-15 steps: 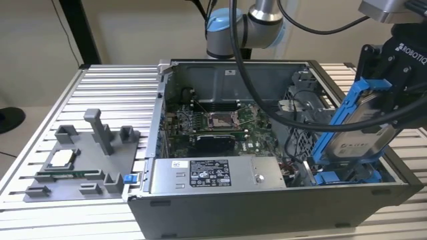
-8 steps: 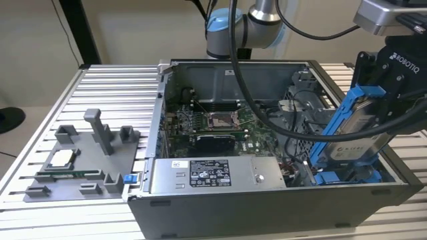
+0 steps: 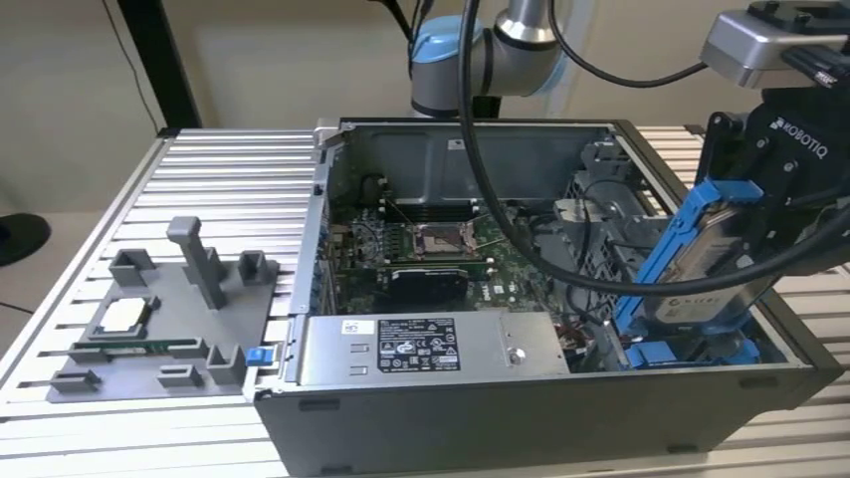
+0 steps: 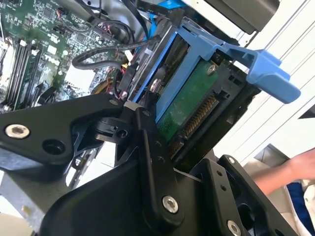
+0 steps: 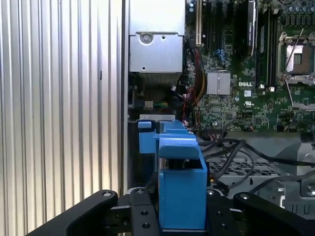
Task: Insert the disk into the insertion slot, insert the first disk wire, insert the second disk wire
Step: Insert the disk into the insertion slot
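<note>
with black gripper (image 4: 189, 108) clamped on the disk (image 3: 704, 274), holds it tilted over the insertion slot (image 3: 691, 354) at the computer case's (image 3: 531, 428) corner, black cables (image 3: 571, 274) beside.

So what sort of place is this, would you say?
Probably a robotics lab or assembly test bench: an open computer case sits on a ribbed metal table, a robot arm has its pincer shut on the disk at the case, and a grey fixture tray lies beside.
</note>
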You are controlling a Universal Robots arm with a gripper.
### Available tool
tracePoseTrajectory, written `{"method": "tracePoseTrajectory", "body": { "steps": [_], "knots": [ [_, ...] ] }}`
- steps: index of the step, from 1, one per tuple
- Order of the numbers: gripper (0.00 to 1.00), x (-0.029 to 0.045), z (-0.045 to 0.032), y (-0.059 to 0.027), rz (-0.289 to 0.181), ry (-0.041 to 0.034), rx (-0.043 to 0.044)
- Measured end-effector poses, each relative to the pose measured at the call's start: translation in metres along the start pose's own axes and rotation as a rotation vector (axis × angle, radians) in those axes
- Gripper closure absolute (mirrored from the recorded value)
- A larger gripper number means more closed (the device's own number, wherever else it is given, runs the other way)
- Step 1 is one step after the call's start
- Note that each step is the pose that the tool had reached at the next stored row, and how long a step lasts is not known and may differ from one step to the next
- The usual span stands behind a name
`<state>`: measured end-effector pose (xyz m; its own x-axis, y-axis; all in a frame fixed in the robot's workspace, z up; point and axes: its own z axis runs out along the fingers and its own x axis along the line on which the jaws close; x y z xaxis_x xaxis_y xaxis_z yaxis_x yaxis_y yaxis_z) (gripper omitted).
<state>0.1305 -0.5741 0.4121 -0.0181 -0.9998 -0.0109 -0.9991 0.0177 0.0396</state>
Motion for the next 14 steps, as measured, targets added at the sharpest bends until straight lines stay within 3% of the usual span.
{"method": "tracePoseTrajectory", "body": {
  "steps": [14],
  "knots": [
    [1.00,0.0005,0.0222,-0.0024,0.000,0.0000,-0.0001]
  ]
}}
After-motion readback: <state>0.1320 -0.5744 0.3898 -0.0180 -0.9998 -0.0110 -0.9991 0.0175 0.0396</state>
